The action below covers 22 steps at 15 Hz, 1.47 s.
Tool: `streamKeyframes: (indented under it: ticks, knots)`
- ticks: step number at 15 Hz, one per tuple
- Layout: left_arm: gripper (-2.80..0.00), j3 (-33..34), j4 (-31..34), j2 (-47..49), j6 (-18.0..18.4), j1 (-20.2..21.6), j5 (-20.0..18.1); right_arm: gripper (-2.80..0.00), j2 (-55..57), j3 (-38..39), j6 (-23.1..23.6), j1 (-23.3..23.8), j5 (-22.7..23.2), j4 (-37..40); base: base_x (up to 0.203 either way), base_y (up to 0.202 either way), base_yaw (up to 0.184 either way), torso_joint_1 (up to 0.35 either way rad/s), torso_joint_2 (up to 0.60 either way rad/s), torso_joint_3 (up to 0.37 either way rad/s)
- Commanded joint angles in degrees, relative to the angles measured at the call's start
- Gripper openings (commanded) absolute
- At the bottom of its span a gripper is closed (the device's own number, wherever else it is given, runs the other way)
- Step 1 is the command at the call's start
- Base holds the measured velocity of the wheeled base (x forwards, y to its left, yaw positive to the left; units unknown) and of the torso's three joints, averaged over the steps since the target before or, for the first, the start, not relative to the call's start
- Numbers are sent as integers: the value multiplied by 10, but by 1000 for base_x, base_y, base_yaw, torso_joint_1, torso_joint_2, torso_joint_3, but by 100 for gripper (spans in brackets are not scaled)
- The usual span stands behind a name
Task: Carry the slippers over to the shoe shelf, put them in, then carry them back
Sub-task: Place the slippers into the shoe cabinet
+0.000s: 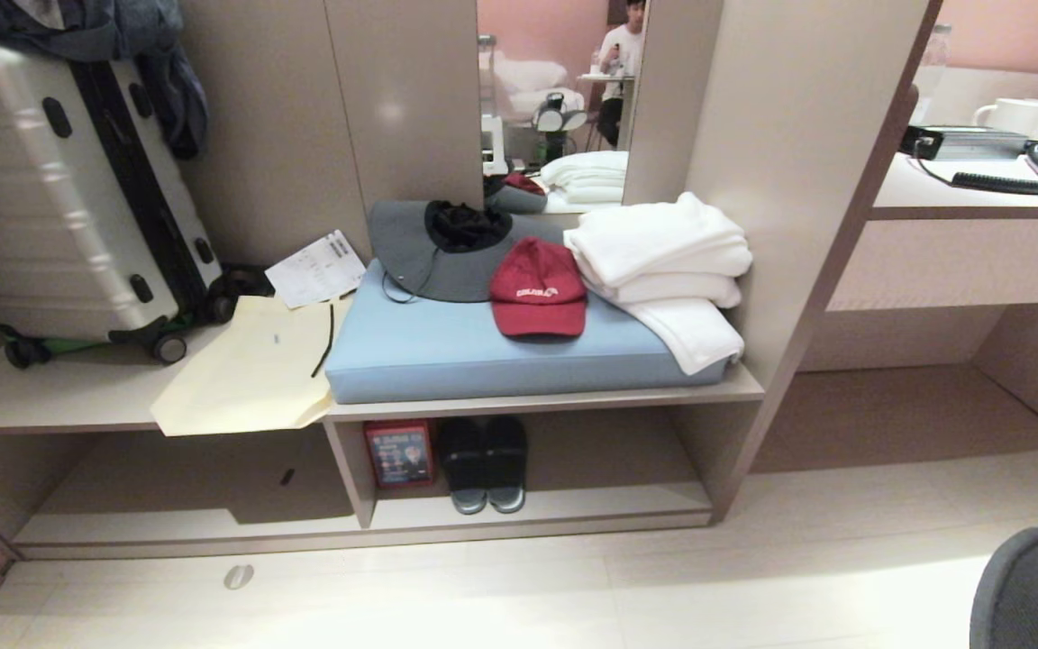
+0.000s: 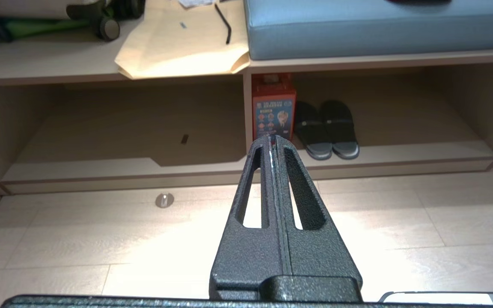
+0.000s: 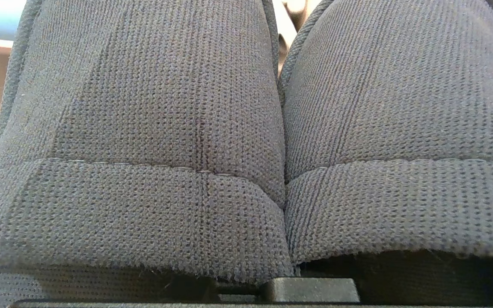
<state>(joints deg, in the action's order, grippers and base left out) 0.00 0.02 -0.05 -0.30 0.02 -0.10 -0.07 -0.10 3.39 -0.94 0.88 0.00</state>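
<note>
Holding slippers [image 3: 246, 141] clamped in right hand | left hand [image 2: 273, 141] closed, level toward shoe shelf [image 2: 400, 154]

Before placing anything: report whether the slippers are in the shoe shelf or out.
Out: slippers fill the right wrist view; the shoe shelf holds another pair.

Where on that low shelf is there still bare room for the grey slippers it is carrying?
Right cubby of the shoe shelf: bare board from the black pair to the side wall, probably enough for the slippers. Left cubby, past the divider, is nearly bare too. Crowded: red box and black pair against the divider.
</note>
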Motion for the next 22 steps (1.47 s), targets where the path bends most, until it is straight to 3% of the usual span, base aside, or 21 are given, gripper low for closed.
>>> streamKeyframes:
  ticks: [1, 22]
  knots:
    - [-280, 0, 0, 0, 0, 1, 0, -280, 1, 0, 0, 0, 0, 0, 0, 0, 0, -2, -2, -197]
    - [-280, 0, 0, 0, 0, 0, 0, -280, 1, 0, 0, 0, 0, 0, 0, 0, 0, 4, 2, -198]
